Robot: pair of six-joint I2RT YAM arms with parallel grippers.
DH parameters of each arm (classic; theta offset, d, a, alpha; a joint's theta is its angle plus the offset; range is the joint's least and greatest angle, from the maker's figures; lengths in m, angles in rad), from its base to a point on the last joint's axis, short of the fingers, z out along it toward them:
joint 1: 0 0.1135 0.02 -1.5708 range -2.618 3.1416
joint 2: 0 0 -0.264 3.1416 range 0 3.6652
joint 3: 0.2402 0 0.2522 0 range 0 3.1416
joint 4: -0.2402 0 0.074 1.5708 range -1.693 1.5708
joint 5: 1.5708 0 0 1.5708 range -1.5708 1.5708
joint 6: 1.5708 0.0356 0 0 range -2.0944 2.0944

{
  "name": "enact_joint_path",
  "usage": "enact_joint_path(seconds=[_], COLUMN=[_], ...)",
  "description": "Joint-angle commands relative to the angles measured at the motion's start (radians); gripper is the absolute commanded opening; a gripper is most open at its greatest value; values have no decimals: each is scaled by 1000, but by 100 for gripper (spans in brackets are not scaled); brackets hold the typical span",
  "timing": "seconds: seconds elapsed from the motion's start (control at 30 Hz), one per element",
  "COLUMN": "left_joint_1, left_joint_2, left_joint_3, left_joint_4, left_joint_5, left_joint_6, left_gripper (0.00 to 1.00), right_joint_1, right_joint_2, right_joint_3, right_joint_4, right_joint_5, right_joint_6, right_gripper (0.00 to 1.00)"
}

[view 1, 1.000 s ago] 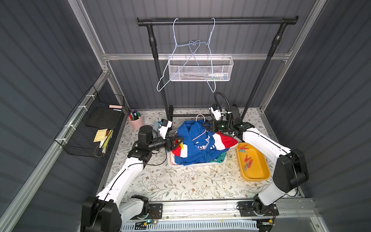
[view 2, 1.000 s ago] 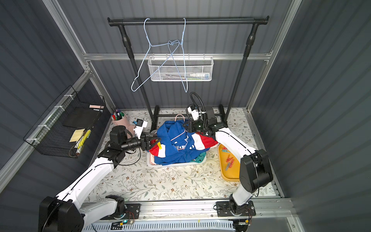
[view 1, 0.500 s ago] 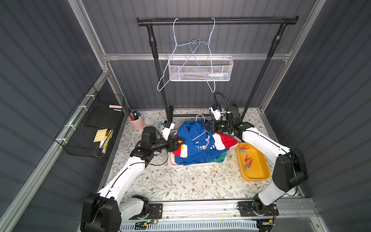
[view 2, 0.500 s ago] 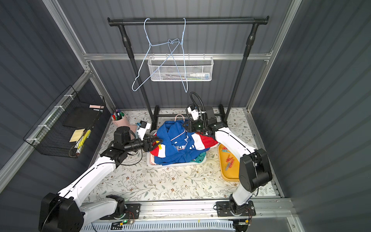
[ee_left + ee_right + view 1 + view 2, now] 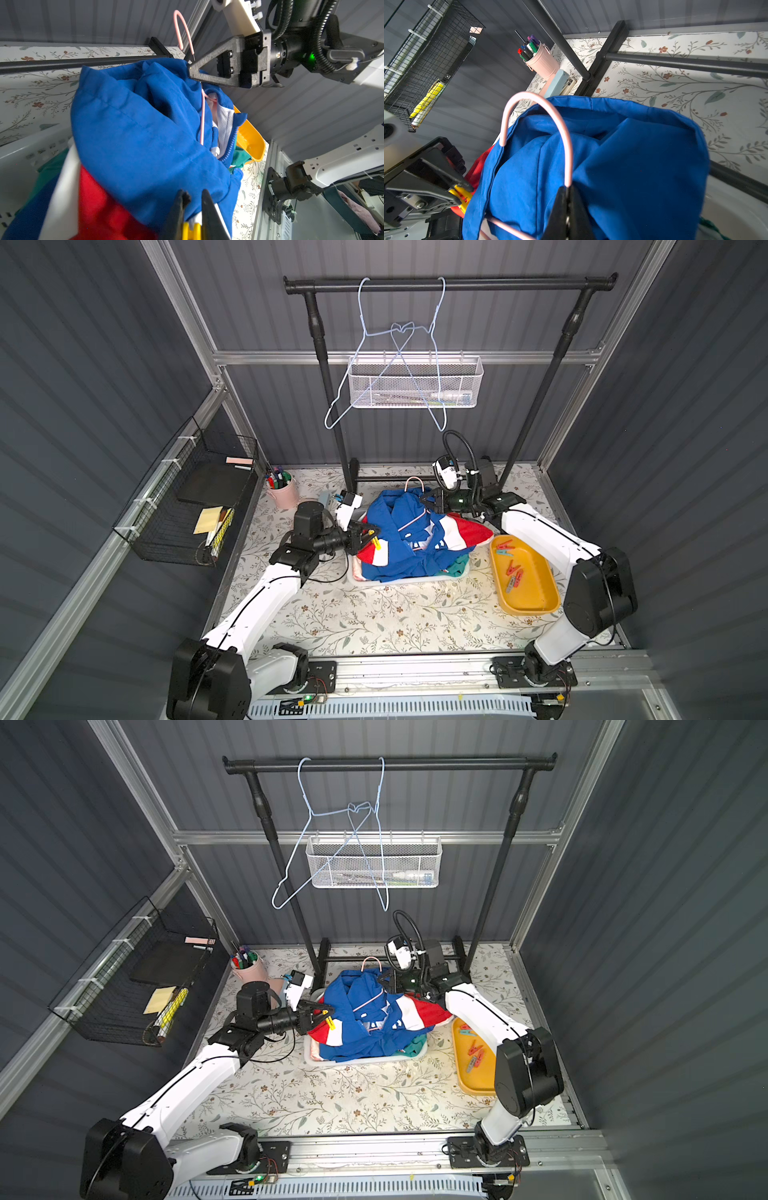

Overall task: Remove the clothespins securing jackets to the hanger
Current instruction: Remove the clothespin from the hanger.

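Since a second ago the left arm has barely moved, and its claw, wide then, has narrowed: the left gripper [image 5: 368, 536] now pinches the yellow clothespin [image 5: 376, 544] at the left edge of the clothes heap.

Dark ribbed walls enclose a floral-printed tabletop [image 5: 374, 614]. A black wire basket [image 5: 187, 510] hangs on the left wall, with a pink pail [image 5: 284, 493] of markers beside it. At the far side a black garment rail [image 5: 449, 283] carries pale blue wire hangers [image 5: 399, 364]. On the right, a yellow tray [image 5: 536, 601] holds loose red clothespins [image 5: 513, 570].

The yellow clothespin's long axis runs roughly crosswise to the left gripper. Its handle end points up and back and its mouth bites down and frontward onto the red-white-blue jacket [image 5: 399, 531].

That jacket is smooth matte cloth with a blue zipper, heaped in a white tub [image 5: 395, 580] over a teal jacket [image 5: 457, 566]. At the heap's far side the right gripper [image 5: 568, 191] is pressed tight on the thin pink hanger [image 5: 529, 97], just below its curved hook.
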Motion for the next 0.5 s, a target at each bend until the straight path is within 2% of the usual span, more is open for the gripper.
enact_joint_path(seconds=[0.0, 0.3, 0.47], left_joint_1=[-4, -3, -3], left_joint_2=[2, -8, -12], left_joint_3=[-19, 1, 58], left_joint_4=[35, 44, -18], left_joint_5=[68, 112, 81], left_joint_6=[-33, -65, -56], left_gripper=[11, 0, 0], right_joint_1=[-8, -11, -13], right_joint_2=[6, 6, 1], right_joint_3=[25, 36, 24], right_joint_4=[-20, -25, -29], right_joint_5=[-3, -1, 3], right_joint_6=[-12, -15, -26], right_gripper=[0, 0, 0])
